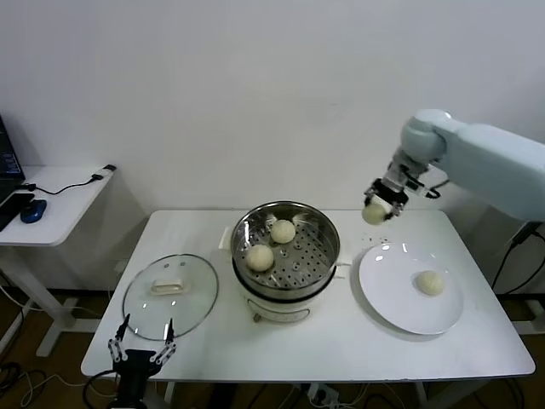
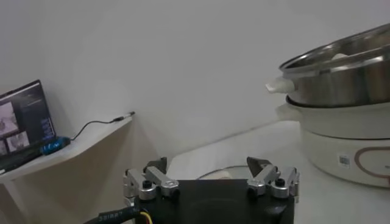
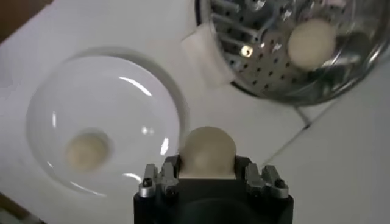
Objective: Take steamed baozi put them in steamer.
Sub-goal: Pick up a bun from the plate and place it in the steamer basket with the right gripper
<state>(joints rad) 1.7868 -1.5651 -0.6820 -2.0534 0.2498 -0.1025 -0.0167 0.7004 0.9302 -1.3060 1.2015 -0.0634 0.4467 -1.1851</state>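
The steel steamer point(image 1: 319, 234) stands mid-table on its white base, with two baozi on its perforated tray, one nearer point(image 1: 260, 257) and one farther back point(image 1: 283, 231). My right gripper point(image 1: 375, 211) is shut on a third baozi point(image 1: 375, 214) and holds it in the air between the steamer and the white plate point(image 1: 383, 290). In the right wrist view that baozi point(image 3: 208, 150) sits between the fingers, with the steamer point(image 3: 244, 55) ahead. A fourth baozi point(image 1: 430, 283) lies on the plate. My left gripper point(image 1: 142, 351) is open and empty at the table's front left edge.
A round glass lid point(image 1: 192, 311) with a white handle lies flat on the table left of the steamer. A small side table point(image 1: 51, 204) with a cable and a blue mouse stands at far left. The wall is close behind the table.
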